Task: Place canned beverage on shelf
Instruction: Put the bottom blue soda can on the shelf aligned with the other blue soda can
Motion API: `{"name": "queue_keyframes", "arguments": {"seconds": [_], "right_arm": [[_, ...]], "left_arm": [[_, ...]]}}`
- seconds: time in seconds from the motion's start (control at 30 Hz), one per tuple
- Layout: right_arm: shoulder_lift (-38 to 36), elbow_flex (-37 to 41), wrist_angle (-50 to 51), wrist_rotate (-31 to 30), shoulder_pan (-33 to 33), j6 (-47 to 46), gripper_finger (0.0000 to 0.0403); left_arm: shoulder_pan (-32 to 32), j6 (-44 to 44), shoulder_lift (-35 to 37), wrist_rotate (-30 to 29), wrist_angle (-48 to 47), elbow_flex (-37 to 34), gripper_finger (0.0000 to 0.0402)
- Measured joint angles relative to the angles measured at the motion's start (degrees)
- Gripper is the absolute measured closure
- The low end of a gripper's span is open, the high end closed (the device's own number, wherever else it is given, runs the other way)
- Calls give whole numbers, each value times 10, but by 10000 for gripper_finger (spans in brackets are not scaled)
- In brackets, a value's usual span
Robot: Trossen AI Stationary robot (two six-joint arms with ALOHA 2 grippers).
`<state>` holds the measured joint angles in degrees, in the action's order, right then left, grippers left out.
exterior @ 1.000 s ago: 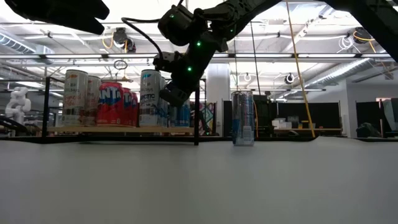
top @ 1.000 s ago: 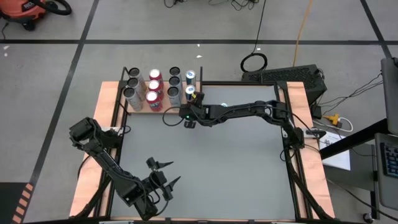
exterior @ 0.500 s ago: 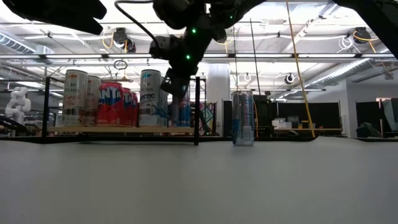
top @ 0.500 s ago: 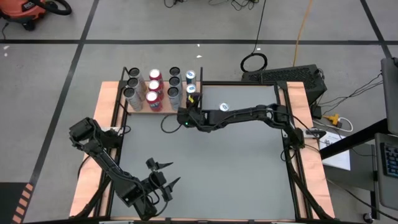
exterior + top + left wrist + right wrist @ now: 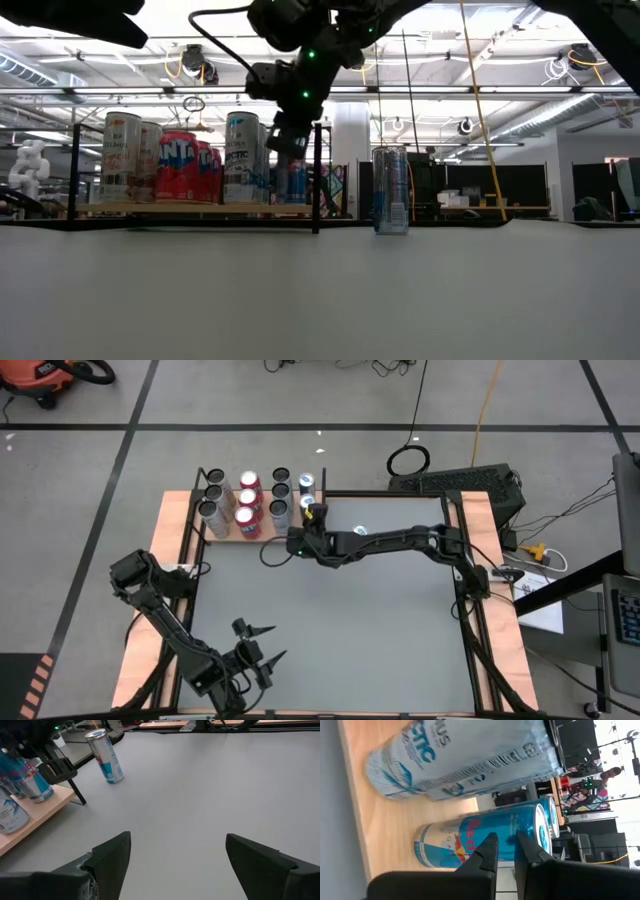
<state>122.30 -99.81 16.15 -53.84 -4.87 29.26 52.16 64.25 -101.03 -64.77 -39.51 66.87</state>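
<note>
The shelf (image 5: pixel 262 532) stands at the far left of the desk (image 5: pixel 380 620), holding upright cans in rows. One blue-and-silver can (image 5: pixel 361 532) stands alone on the desk, just right of the shelf and apart from it. The right end effector (image 5: pixel 309 520) hangs at the shelf's right end, fingers pressed together and gripping nothing, with a blue can on the shelf (image 5: pixel 480 842) just in front of them. The left end effector (image 5: pixel 262 644) waits near the desk's near left edge, fingers spread and holding nothing.
</note>
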Motion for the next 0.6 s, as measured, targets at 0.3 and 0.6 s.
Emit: {"name": "queue_keyframes", "arguments": {"seconds": [0.3, 0.6], "right_arm": [[0, -1, 20, 48, -20, -29, 399], [-4, 0, 18, 43, -14, -17, 399]], "left_arm": [[0, 0, 0, 0, 0, 0, 85], [0, 0, 0, -2, 0, 0, 85]]}}
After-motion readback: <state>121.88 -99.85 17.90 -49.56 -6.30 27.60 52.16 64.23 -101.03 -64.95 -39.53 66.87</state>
